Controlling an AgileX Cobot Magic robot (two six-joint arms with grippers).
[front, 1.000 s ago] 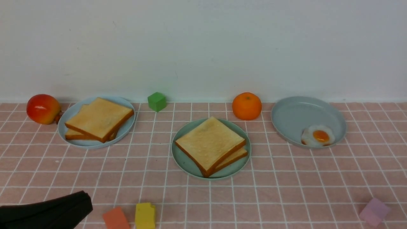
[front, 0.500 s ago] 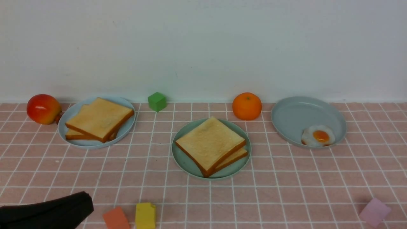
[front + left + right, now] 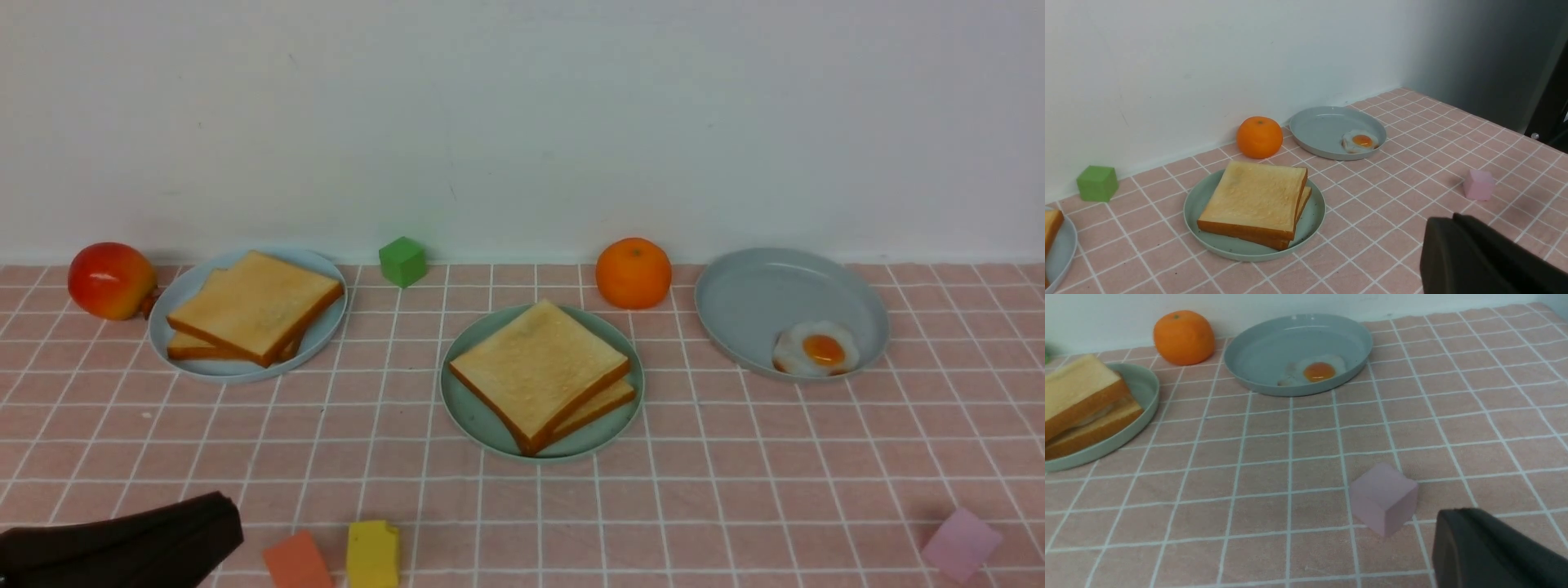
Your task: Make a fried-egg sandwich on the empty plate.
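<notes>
Claw states first: your left claw (image 3: 208,523) shows as a dark wedge low at the near left edge of the desk (image 3: 735,457), its two black fingers pressed together with nothing between them, so it is clenched and empty. It lies nearly level, tip pointing toward the desk's middle, just left of an orange block (image 3: 298,560) and a yellow block (image 3: 373,554). Your right claw (image 3: 1457,535) appears only in its own wrist view, as one black shape hovering beside a pink block (image 3: 1383,497); it is clenched.

At the desk's centre sits the teal plate (image 3: 473,412). It holds the sandwich (image 3: 539,371): two toast slices stacked, the upper one skewed so a corner of the lower shows. The right wrist view shows a pale layer in the gap between the slices, too blurred to name.

To the far right, a grey plate (image 3: 759,290) holds one fried egg (image 3: 816,349) against its near rim. To the far left, a blue plate (image 3: 326,322) carries a stack of toast (image 3: 255,305).

An apple (image 3: 110,279) touches the blue plate's left edge. A green cube (image 3: 403,260) and an orange (image 3: 633,272) stand by the back wall.
</notes>
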